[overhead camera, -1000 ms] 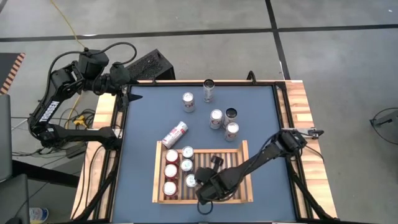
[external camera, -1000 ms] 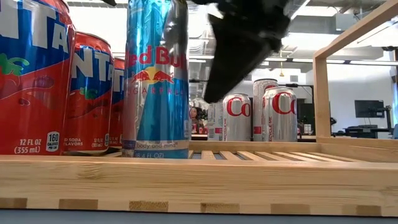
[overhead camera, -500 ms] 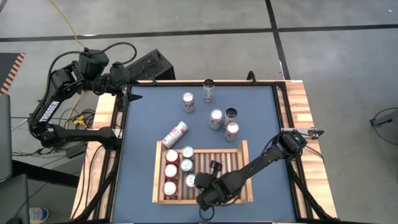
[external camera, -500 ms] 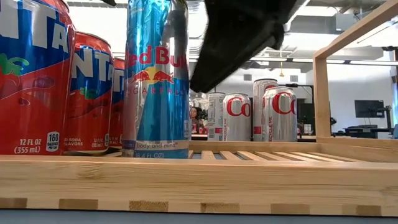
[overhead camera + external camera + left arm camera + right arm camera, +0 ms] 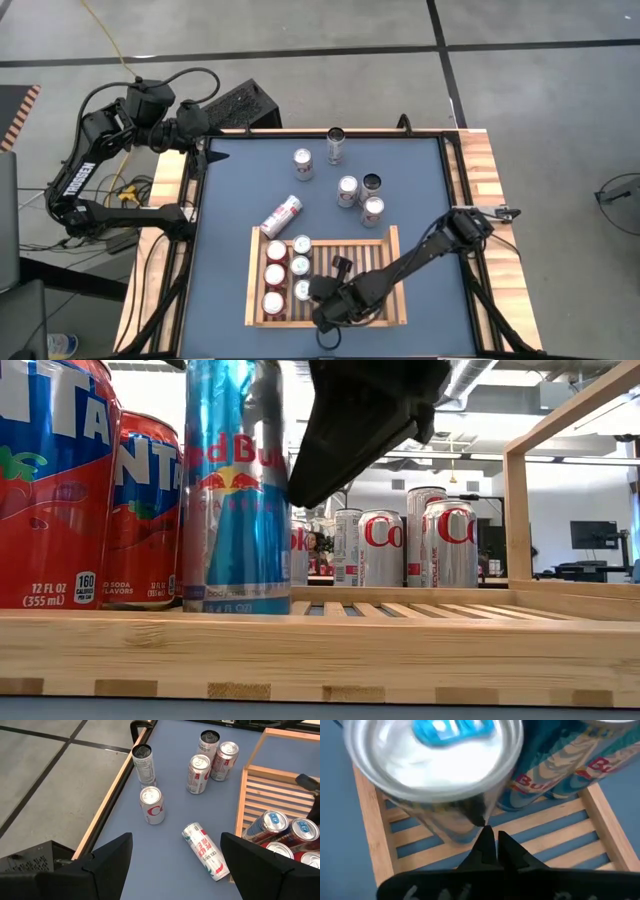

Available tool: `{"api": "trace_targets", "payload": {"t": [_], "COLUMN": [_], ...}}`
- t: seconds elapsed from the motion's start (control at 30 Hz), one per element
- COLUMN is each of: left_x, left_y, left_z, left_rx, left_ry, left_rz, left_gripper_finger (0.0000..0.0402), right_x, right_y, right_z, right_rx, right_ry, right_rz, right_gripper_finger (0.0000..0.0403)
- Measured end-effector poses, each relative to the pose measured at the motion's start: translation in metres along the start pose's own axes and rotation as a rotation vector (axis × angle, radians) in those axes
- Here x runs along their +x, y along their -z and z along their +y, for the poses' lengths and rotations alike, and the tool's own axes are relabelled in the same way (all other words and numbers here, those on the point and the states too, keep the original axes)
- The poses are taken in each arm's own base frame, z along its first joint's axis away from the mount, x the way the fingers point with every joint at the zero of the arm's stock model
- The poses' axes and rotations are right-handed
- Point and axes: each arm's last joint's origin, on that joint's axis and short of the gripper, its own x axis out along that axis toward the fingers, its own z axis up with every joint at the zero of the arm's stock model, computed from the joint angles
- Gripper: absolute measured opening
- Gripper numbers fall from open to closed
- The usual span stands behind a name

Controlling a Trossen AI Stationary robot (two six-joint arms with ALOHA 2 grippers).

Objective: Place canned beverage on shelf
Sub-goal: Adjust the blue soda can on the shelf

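Nudging a can into line on the shelf (image 5: 393, 243) looks like the step in hand: the right claw (image 5: 492, 846) has its fingers pressed together, holding nothing, and their tips sit right against the side of a blue Red Bull can (image 5: 237, 490) that stands on the slats. In the high view this claw (image 5: 322, 292) is low over the tray's near half, just beside the second column of cans. In the low view the Red Bull can leans slightly away from the dark claw (image 5: 355, 420) that looms next to its upper part, so my guess is that it is being pushed toward the red Fanta cans (image 5: 55, 485), which it stands just beside.

The next move calls for a gentle, low push; pressed high on a tall slim can, it could tip it against its neighbours. After that the claw has to lift clear and go for another drink.

Several cans are still off the shelf on the blue table (image 5: 230, 200): one white and red can lies on its side (image 5: 281, 216) just beyond the tray's far left corner, and five others stand farther back.

The left claw (image 5: 175, 865) waits off the table's far left corner, fingers apart, empty.
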Motion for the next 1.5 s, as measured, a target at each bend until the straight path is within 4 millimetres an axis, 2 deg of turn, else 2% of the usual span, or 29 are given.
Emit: {"api": "trace_targets", "payload": {"t": [0.2, 0.5, 0.67, 0.8, 0.87, 1.0, 1.33, 1.5], "left_x": [0.000, 0.000, 0.000, 0.000, 0.000, -0.001, -0.001, -0.001], "left_y": [0.000, 0.000, 0.000, 0.000, -0.001, -0.001, -0.001, -0.001], "left_z": [0.000, 0.000, 0.000, -0.002, -0.003, -0.005, -0.004, -0.004], "left_rx": [0.000, -0.001, 0.000, -0.011, -0.016, -0.017, -0.033, -0.033], "left_ry": [0.000, 0.000, 0.002, 0.053, 0.113, 0.157, 0.151, 0.150], "left_rz": [0.000, 0.000, -0.001, -0.013, -0.026, -0.036, -0.032, -0.032], "left_gripper_finger": [0.0291, 0.0291, 0.0291, 0.0291, 0.0291, 0.0291, 0.0291, 0.0291], "right_x": [0.013, 0.010, -0.009, -0.031, -0.034, -0.028, 0.007, 0.008], "right_y": [0.007, 0.015, 0.026, 0.024, 0.023, 0.024, 0.018, 0.015], "right_z": [-0.003, -0.001, 0.005, 0.010, 0.013, 0.012, 0.013, 0.012], "right_rx": [-0.009, 0.035, 0.056, 0.048, 0.034, 0.033, -0.032, -0.031], "right_ry": [-0.044, -0.029, 0.007, -0.041, -0.065, -0.084, -0.132, -0.136], "right_rz": [0.030, 0.066, 0.066, 0.019, 0.006, 0.029, 0.026, 0.020], "right_gripper_finger": [0.0004, 0.0004, 0.0004, 0.0004, 0.0004, 0.0004, 0.0004, 0.0004]}}
